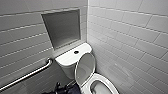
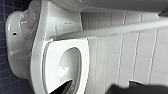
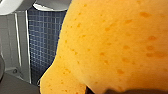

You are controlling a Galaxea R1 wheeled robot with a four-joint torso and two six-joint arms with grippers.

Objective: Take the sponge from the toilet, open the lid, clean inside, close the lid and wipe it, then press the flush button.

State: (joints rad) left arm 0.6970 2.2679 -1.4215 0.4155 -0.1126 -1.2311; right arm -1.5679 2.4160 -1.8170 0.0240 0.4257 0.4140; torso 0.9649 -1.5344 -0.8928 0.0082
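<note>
White tiled walls (image 1: 130, 37) closed in the corner, the left one holding a grey recessed niche (image 1: 62, 27), and small dark blue tiles covered the floor (image 3: 45, 37). The toilet (image 1: 68, 60) stood in that corner with its tank under the niche and its bowl toward the robot; the left wrist view caught the same toilet (image 2: 50, 22) from the side, looking into the open bowl. A long metal grab bar (image 1: 30, 73) ran along the left wall, just beside the tank. The lid (image 1: 85, 66) was raised, standing nearly upright with its back edge against the front of the tank, so the bowl below lay uncovered. The left gripper (image 2: 90, 91) hung near the bowl's rim, its dark tips apart and nothing between them. The right gripper (image 3: 110, 90) showed as a dark edge under the sponge (image 3: 112, 45). The sponge, bright orange and pitted, was clamped close against that wrist's camera and held clear above the blue floor. The flush button (image 1: 76, 52), small, round and dark, sat in the middle of the flat tank top.
</note>
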